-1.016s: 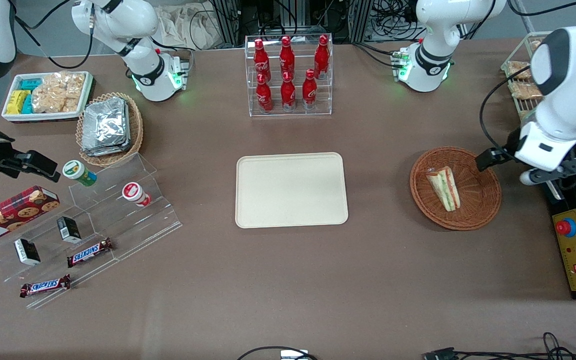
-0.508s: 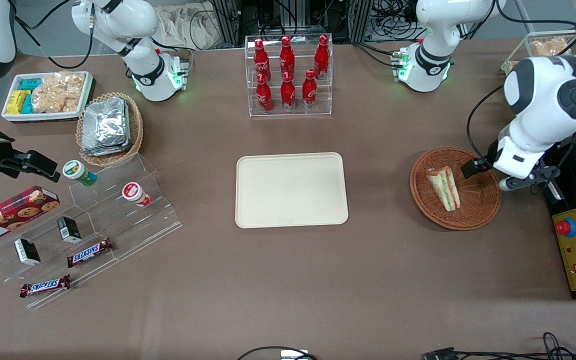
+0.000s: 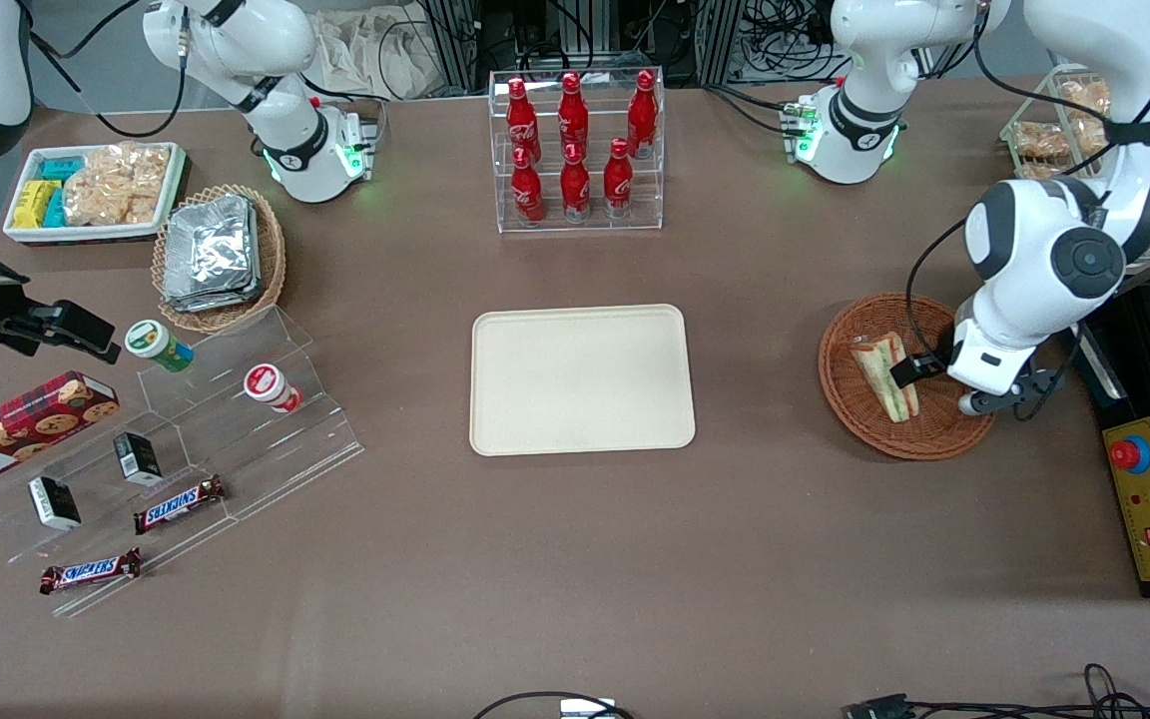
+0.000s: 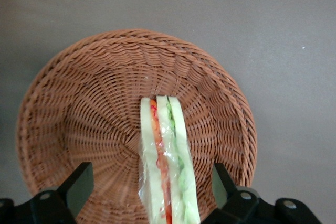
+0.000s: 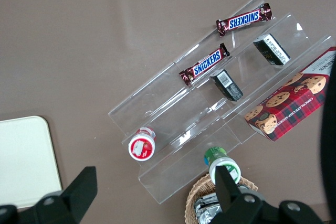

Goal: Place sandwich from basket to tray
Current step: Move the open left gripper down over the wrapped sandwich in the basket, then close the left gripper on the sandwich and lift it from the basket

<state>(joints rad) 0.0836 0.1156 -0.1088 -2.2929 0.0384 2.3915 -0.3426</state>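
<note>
Over the basket (image 3: 907, 376) hangs the gripper (image 4: 152, 190), fingers (image 4: 79, 184) spread wide, straddling but not touching one sandwich (image 4: 165, 161); one tray (image 3: 581, 379) well apart.

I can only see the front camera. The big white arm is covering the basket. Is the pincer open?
Observer: Yes. In the left wrist view the pincer is open, one finger on each side of the sandwich.
Operator: Is it squeezing the sandwich?
Observer: No. There is bare wicker of the basket between each finger and the sandwich.
Operator: Is the sandwich lying flat?
Observer: No, it stands on edge, with its orange-red and green filling stripes facing the wrist camera.
Operator: Is it wrapped?
Observer: Yes, shiny clear film shows over the filling.
</note>
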